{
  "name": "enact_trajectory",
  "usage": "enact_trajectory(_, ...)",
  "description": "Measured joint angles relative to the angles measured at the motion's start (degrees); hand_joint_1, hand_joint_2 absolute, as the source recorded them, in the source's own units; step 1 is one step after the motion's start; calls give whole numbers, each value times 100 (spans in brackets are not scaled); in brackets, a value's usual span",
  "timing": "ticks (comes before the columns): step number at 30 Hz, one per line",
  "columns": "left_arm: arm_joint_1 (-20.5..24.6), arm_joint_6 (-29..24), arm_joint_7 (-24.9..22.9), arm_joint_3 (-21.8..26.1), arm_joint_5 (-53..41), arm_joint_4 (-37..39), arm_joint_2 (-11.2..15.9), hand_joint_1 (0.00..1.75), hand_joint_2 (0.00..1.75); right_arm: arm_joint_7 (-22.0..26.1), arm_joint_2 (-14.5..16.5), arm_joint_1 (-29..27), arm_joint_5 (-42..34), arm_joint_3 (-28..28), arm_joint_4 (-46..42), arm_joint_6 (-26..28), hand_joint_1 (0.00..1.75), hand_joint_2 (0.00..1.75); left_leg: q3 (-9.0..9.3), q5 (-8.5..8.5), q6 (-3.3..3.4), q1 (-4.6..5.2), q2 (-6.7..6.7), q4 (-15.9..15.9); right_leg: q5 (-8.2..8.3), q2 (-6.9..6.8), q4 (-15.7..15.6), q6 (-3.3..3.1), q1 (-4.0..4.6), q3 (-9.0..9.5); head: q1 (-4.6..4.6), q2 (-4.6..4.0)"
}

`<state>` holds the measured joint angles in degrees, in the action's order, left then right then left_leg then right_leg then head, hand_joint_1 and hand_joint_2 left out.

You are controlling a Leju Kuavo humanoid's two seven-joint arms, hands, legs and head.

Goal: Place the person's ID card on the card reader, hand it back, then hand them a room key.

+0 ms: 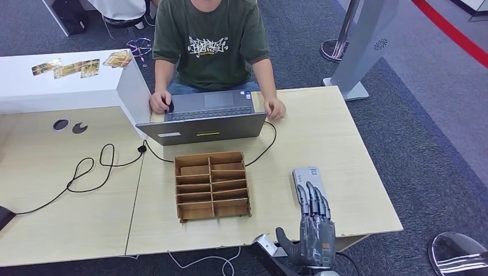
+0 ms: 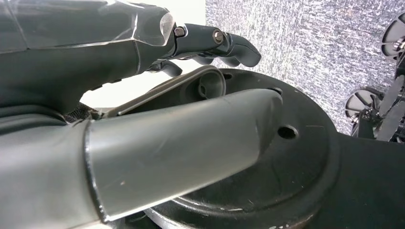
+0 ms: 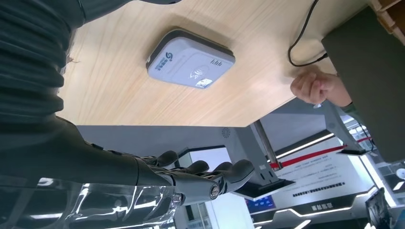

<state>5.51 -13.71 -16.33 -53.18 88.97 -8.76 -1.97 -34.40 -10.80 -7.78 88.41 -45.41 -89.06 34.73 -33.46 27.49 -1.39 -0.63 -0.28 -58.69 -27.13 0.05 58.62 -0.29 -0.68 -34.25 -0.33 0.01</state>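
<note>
The grey card reader lies flat on the wooden table near its right front, bare on top. My right hand hovers just in front of it, fingers straight, slightly apart and pointing at the reader, holding nothing. My left hand hangs low beside my body with fingers loosely extended and nothing in it. The person sits behind a laptop, one hand at each side of its keyboard; their fist rests on the table.
A wooden divided tray stands mid-table, left of the reader. A black cable snakes across the left table. Several cards lie on the white counter at the far left. A metal post base stands beyond the table's right corner.
</note>
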Motion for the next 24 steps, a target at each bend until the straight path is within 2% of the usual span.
enact_trajectory(4, 10, -177, -42, 0, -164, 0, 1, 0, 0, 637, 154, 256, -351, -1, 465, 146, 0, 175, 1, 0, 0, 0, 3, 0, 1, 2, 0, 0, 0, 0, 0, 0)
enact_trajectory(7, 22, -347, 86, 0, -143, 0, -5, 0, 0, 1261, 405, 496, -501, 90, 853, 181, 0, 175, 3, -2, -1, 0, 3, 0, 1, 2, 1, -1, 0, 1, 0, -1)
enact_trajectory(11, 30, -572, 185, 0, -78, 0, -29, 0, 0, 1767, 749, 752, -603, 187, 1319, 168, 0, 175, 4, -4, -2, 0, 2, 0, 1, 2, 2, -1, 0, 2, 0, 0)
enact_trajectory(18, 30, -503, 170, 0, -10, 0, -45, 0, 0, 2117, 1210, 1022, -819, 268, 1960, 212, 0, 175, 2, -3, -2, 0, 2, 0, 0, 2, 2, 0, 0, 1, 0, 0)
enact_trajectory(24, 30, -711, 216, 0, -1, 0, -49, 0, 0, 2128, 1331, 1082, -815, 296, 2201, 212, 0, 175, 1, -3, -1, 0, 2, 0, 0, 1, 1, 0, 0, 1, 0, 1)
